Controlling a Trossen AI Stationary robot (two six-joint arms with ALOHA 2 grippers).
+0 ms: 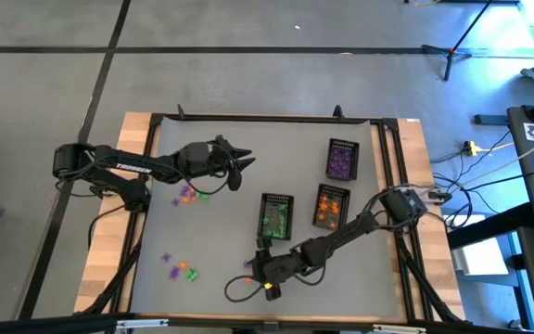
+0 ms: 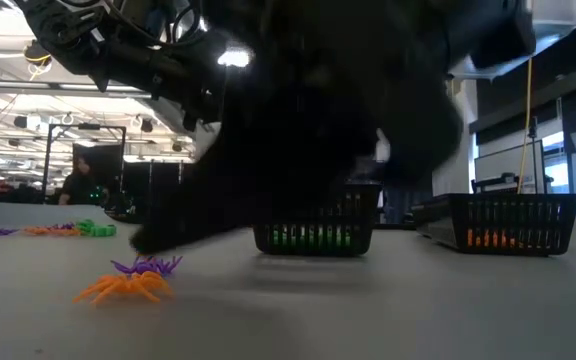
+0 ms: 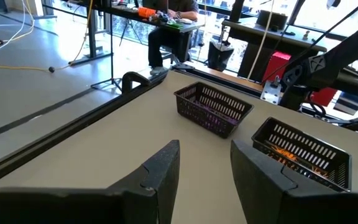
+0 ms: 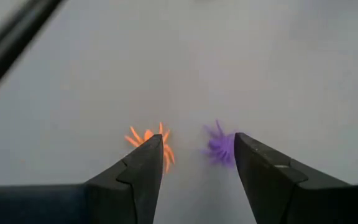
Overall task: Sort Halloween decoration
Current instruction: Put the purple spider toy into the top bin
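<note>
Three black mesh baskets sit on the grey table: the green-filled basket makes a handy landmark, with the orange-filled basket just beside it and the purple-filled basket a little beyond that one.

Only the high view shows the whole spread of loose Halloween decoration: a cluster of trinkets beside the landmark on the left arm's side, and a smaller scatter farther off toward the table's near edge. The right wrist view shows the two pieces the right gripper is working over: an orange spider and a purple spider lying side by side on the table. The low view shows that same pair resting flat, with the green-filled basket behind them.

Right gripper: fingers spread, one tip at the orange spider and the other at the purple spider, touching or nearly touching; it pinches nothing. Its arm reaches from the table's right side, past the landmark basket, stretched low with the wrist bent down toward the near edge.

Left gripper: fingers apart, empty, raised off the table, well away from the green-filled basket and pointing toward the purple-filled basket, as the left wrist view shows. Its arm extends level from the table's left edge.
</note>
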